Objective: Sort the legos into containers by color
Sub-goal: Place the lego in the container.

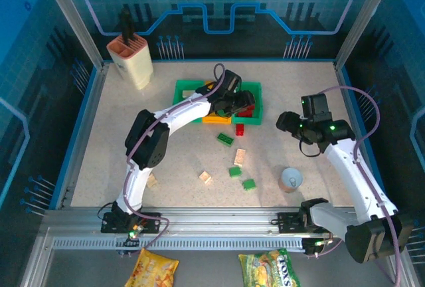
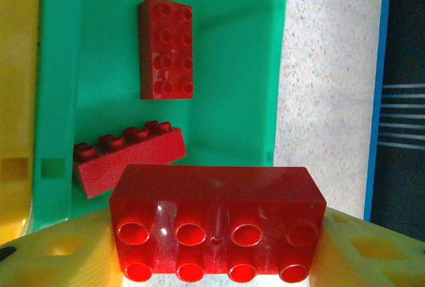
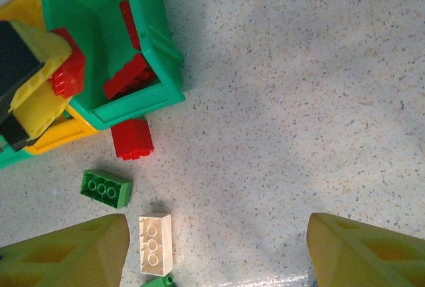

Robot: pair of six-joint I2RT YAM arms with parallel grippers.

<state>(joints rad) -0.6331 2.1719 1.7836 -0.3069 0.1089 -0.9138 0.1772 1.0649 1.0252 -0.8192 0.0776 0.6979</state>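
Red two-by-four brick [image 2: 216, 224]: stud face toward the left wrist camera, clamped at its ends between the yellow fingers [image 2: 46, 254] of the left gripper [image 1: 234, 105], hanging above the right-hand green bin [image 2: 246, 68].

Contents of that bin: two more red pieces, a flat red brick [image 2: 166, 48] lying studs up toward the far end and a tilted red brick [image 2: 129, 157] leaning on its side nearer the gripper.

Adjoining containers: orange-yellow bin [image 1: 216, 119] touching the right-hand green bin on its left, and the left-hand green bin [image 1: 189, 91] on the other side of the orange-yellow one.

Loose pieces on the speckled table [image 1: 172, 161]:
- a loose red brick [image 3: 133, 137] just beside the near wall of the right-hand green bin
- a green oblong brick [image 3: 106, 187] near it
- a cream oblong brick [image 3: 155, 244] a little nearer the arms
- two small green bricks [image 1: 235, 171] [image 1: 248, 183] close together
- a cream square brick [image 1: 206, 177]
- another cream piece [image 1: 152, 181] beside the left arm

Right gripper [image 1: 287, 122]: fingers [image 3: 66, 254] spread wide with nothing between them, hanging over bare table to the right of the bins.

Other items: a round grey cup [image 1: 291, 179] near the right arm, a cream-and-pink holder [image 1: 131, 58] at the far left corner, and two snack bags [image 1: 151, 268] [image 1: 269, 268] below the near rail.
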